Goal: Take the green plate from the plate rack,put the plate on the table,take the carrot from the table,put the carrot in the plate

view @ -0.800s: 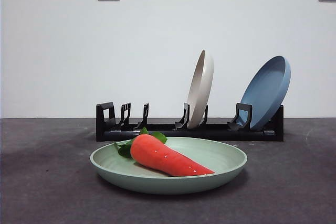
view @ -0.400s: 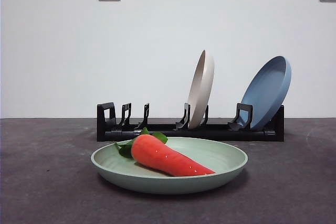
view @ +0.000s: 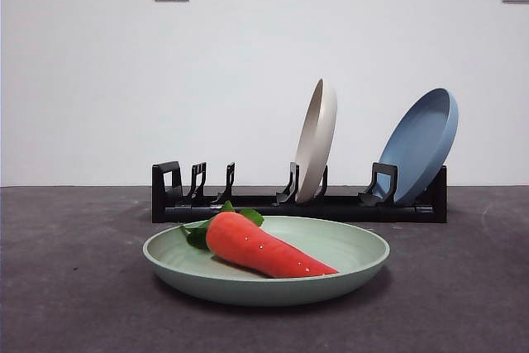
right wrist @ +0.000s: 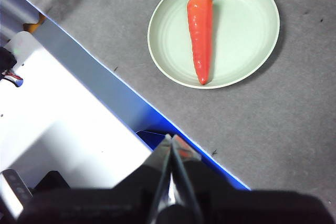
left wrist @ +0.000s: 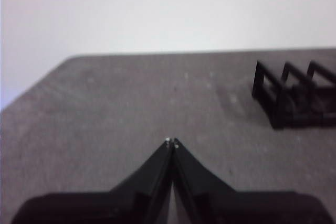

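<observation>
We see the carrot (view: 263, 247) lying inside the green plate (view: 355, 264), which sits flat on the table (view: 463, 303) just in front of the plate rack (view: 248, 202). A cream-white plate (view: 316, 140) and a blue plate (view: 421, 145) stand in the rack's slots. Our right gripper (right wrist: 171, 141) has its fingers pressed together and empty, well apart from the plate and above the table's edge. Our left gripper (left wrist: 171, 142) is likewise pressed together, over bare table, the rack's end off to one side of its fingertips.
</observation>
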Tool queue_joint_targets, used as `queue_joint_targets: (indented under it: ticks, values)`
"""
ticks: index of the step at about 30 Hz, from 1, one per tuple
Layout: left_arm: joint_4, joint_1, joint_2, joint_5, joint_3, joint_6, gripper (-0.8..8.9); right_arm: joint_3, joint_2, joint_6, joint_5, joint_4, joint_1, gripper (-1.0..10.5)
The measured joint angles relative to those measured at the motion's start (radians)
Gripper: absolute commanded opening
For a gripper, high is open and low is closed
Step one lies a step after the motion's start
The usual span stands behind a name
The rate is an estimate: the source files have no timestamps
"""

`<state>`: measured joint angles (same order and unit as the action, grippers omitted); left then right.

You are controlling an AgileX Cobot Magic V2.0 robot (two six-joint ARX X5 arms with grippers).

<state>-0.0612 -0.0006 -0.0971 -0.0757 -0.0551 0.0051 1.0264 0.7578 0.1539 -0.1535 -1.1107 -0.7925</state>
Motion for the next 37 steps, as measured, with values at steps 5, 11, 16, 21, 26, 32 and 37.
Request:
queue_joint_targets:
  ticks: [5, 11, 16, 21, 26, 32, 37]
  values:
    - [-0.074, 0.000, 0.008, 0.001, 0.000, -0.014, -0.03, 0.000, 0.000, 0.000, 0.000, 0.000, 0.000, 0.0]
    - [-0.173, 0.000, 0.031, 0.000, 0.000, -0.018, -0.03, 0.000, 0.000, 0.000, 0.000, 0.000, 0.000, 0.0]
    - [-0.237, 0.000, 0.035, 0.002, 0.000, -0.018, -0.03, 0.000, 0.000, 0.000, 0.000, 0.000, 0.000, 0.0]
    - [-0.238, 0.000, 0.036, 0.001, 0.000, -0.018, -0.03, 0.000, 0.000, 0.000, 0.000, 0.000, 0.000, 0.0]
    - [-0.238, 0.000, 0.036, 0.001, 0.000, -0.018, -0.03, 0.000, 0.000, 0.000, 0.000, 0.000, 0.000, 0.0]
    - [-0.238, 0.000, 0.036, 0.001, 0.000, -0.018, -0.03, 0.000, -0.070, -0.055, -0.003, 0.022, 0.108, 0.0]
    - [-0.238, 0.000, 0.036, 0.001, 0.000, -0.018, -0.03, -0.052, -0.197, -0.134, -0.004, 0.215, 0.338, 0.0]
